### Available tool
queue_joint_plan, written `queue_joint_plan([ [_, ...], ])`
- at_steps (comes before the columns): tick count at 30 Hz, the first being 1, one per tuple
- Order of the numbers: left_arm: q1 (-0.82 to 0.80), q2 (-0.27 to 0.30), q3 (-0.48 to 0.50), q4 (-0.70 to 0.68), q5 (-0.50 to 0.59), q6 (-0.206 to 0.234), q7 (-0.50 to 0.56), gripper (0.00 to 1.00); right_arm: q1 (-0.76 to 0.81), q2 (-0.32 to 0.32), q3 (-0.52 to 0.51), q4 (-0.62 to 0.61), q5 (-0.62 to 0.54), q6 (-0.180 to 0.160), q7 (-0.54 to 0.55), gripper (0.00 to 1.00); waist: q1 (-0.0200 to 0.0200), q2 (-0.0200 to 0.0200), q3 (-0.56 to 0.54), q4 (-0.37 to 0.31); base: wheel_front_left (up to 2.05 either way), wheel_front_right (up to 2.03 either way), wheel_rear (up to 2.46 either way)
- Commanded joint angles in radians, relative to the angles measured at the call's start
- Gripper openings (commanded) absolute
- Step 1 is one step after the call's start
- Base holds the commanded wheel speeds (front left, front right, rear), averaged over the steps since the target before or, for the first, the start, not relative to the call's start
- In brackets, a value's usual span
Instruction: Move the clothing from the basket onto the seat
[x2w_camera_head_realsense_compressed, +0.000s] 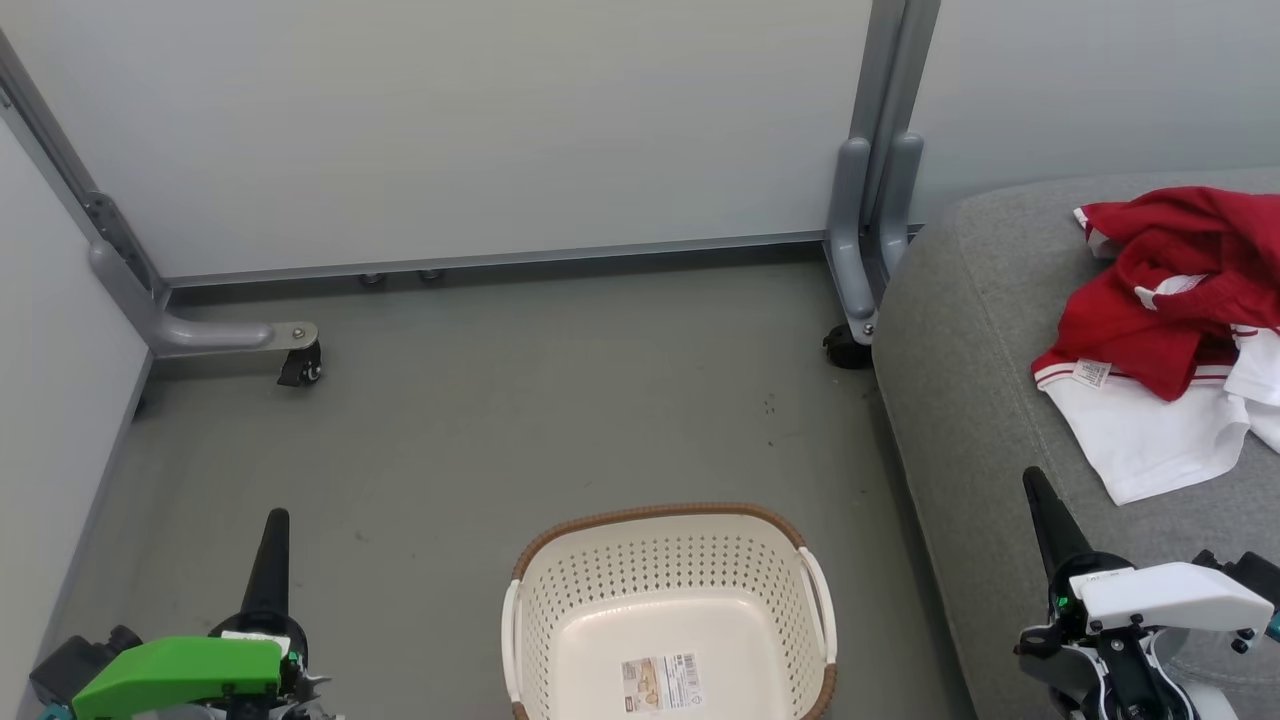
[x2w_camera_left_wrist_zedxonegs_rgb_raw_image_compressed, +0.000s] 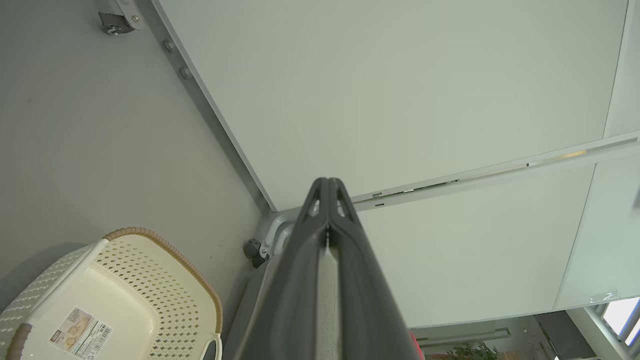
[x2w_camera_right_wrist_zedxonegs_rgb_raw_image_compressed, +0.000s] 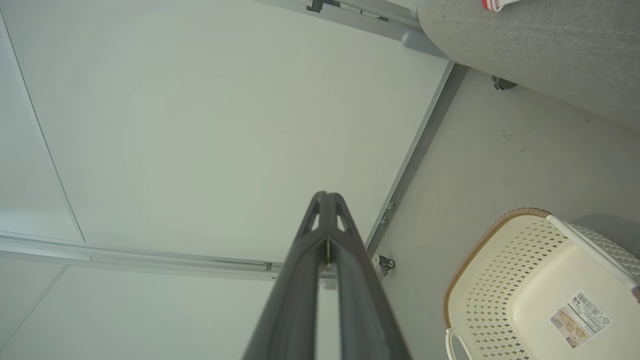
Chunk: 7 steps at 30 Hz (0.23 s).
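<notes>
Head view: crumpled clothing (x2w_camera_head_realsense_compressed: 1165, 335) on rounded fabric seat (x2w_camera_head_realsense_compressed: 975, 400).

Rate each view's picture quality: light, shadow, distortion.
Head view: soft, even light, sharp, no glare on the basket. Left wrist view: wall panels bow from the wide angle; grey shadow beside the basket. Right wrist view: same bowing, basket's shadow on the floor.

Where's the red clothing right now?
In the head view, the clothing lies bunched on the seat at upper right, right of the empty basket.
</notes>
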Motion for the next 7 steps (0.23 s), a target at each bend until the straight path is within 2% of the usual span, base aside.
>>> queue_joint_plan([
  [1,-0.033,0.004,0.005,0.002,-0.026,-0.004,0.007,0.00,-0.026,-0.002,-0.005,-0.001,0.024,0.001,0.008,0.00,-0.0001,0.0000,0.003,-0.001,0.00,0.00,0.00],
  [7,-0.046,0.003,0.012,0.010,-0.073,-0.008,0.020,0.00,-0.038,-0.001,-0.013,0.005,0.071,0.001,0.020,0.00,-0.0001,0.0000,0.011,-0.003,0.00,0.00,0.00],
])
